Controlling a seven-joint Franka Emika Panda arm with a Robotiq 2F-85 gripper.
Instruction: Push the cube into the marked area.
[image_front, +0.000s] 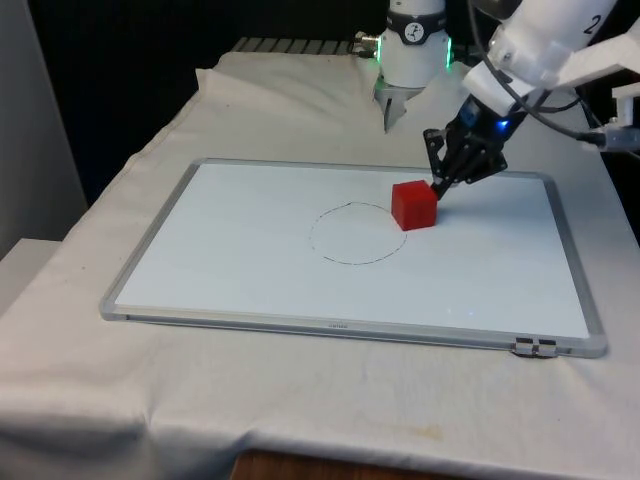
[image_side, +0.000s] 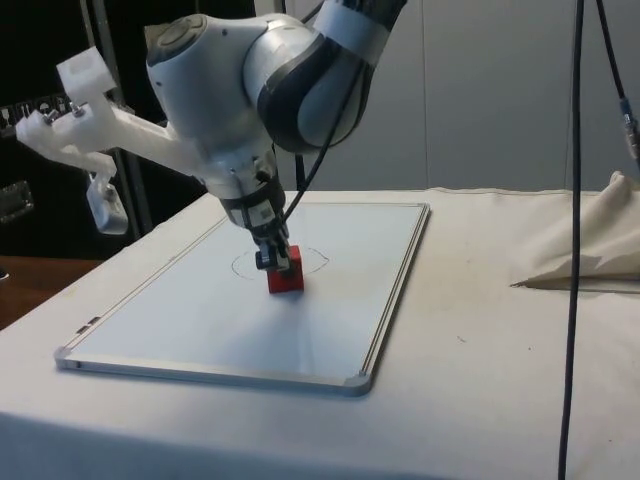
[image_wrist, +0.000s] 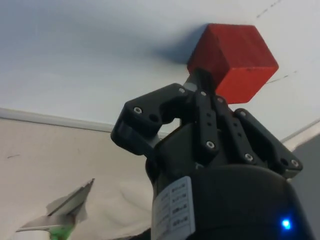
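The red cube (image_front: 414, 205) sits on a whiteboard (image_front: 250, 270) that lies flat on the cloth-covered desk (image_front: 120, 400). It rests just at the rim of a thin hand-drawn circle (image_front: 356, 233), the marked area, on the circle's side toward the front view's right; most of the cube looks to be outside the line, with its near corner touching or barely crossing it.

The whiteboard, with its grey frame, takes up most of the desk's middle. The circle lies near the board's centre. Behind the cube, toward the front view's right and a little farther back, the gripper (image_front: 440, 184) comes down at a slant, its tip against the cube's right side face. In the wrist view the fingers (image_wrist: 199, 80) are clenched together into one narrow tip, holding nothing, and that tip meets the cube (image_wrist: 235, 59) on the face turned away from the circle.

So gripper, cube and circle lie roughly in one line: the cube is between the tip and the marked area. A push toward the front view's left and slightly forward should carry it inside; if the contact is off the middle of the face, the cube may turn as it slides.
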